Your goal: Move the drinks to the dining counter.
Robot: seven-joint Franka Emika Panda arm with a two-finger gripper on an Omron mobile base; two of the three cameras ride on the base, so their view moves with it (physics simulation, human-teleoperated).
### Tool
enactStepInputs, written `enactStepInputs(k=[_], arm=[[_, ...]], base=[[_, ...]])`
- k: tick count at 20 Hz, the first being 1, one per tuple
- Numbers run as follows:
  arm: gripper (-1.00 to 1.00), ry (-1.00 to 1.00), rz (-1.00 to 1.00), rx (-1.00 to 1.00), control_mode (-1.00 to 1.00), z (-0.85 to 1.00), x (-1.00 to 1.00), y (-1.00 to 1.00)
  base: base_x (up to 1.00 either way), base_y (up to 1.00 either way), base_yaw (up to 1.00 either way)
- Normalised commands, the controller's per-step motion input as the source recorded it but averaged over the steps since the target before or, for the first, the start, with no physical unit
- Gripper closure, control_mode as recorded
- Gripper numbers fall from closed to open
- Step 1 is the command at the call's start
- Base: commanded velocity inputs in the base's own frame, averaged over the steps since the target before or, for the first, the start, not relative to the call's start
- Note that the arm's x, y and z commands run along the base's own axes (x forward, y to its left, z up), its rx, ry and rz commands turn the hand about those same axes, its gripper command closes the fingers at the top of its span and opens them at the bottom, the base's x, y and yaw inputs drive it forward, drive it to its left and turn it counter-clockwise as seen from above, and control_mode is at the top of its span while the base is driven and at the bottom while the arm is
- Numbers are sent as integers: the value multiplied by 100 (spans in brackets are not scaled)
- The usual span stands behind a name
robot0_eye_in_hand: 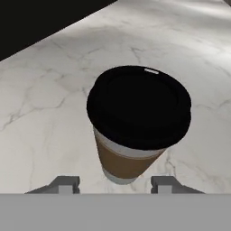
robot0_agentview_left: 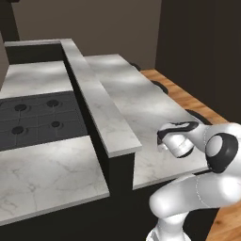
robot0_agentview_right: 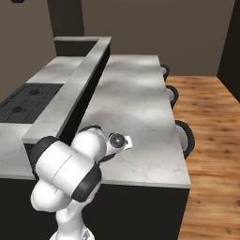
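1 paper cup point(robot0_eye_in_hand: 135, 126) between tool point(robot0_eye_in_hand: 115, 185) tips.

Far to the left of my pincer lies a black cooktop point(robot0_agentview_left: 35, 120) with four burners, set into a marbled worktop point(robot0_agentview_left: 47, 174). To the right of my pincer, dark round stools point(robot0_agentview_right: 186, 136) stand on a wooden floor point(robot0_agentview_right: 211, 140).

this is a kitchen: a black stove point(robot0_agentview_left: 37, 117) sits in a long marble worktop point(robot0_agentview_left: 141, 103), stools point(robot0_agentview_right: 185, 136) beside.
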Motion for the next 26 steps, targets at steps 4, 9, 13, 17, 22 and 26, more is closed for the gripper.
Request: enactStepInputs(k=[4, 9, 13, 17, 22, 26], arm=[[-100, 0, 1, 0, -100, 2, -19, -12], [-100, 0, 0, 0, -100, 31, -41, -35], [-100, 0, 0, 2, -100, 67, -40, -34], [-100, 0, 0, 0, -100, 100, -36, -13], [-100, -4, 8, 0, -100, 98, -46, 0], [-100, -12, 12, 0, -100, 66, -41, 0]], base=[[0, 0, 0], [0, 0, 0], [0, 0, 0], [0, 0, 0], [0, 0, 0], [0, 0, 0]])
